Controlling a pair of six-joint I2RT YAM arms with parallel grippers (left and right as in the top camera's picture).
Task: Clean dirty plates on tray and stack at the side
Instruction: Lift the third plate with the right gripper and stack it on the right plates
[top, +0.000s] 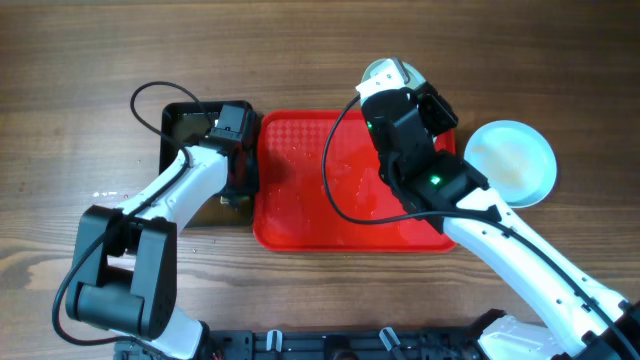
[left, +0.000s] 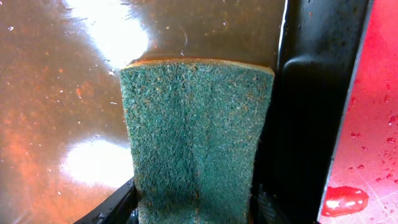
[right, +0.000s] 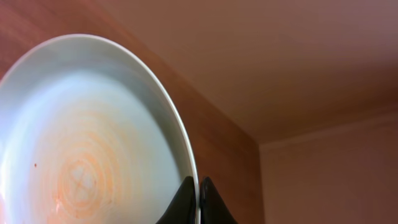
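Right gripper (right: 198, 186): the jaws were fully closed, pinching the rim of a round pale blue-white plate (right: 93, 137). We noted a faint orange ringed smear near the centre of this held plate. In the wrist view the plate stood tilted up, with the table top and a wall behind it. From overhead, the gripper sat by the far edge of the large flat red plastic tray (top: 300, 200).

Left gripper (left: 194, 211): a green scouring sponge (left: 196, 137) with a tan edge lay between the fingers. We could not tell whether the fingers were clamping it or merely flanking it. The sponge hung over the glossy brown wet floor of the narrow black rectangular tray (top: 180, 120), which stood just left of the red tray.

The red tray lay mid-table with water droplets on its surface and no plates resting on it.

A second plate (top: 510, 160) of the same kind lay flat on the wooden table (top: 80, 60), just right of the red tray. Its centre looked faintly tan. We could not tell whether more plates lay beneath it.
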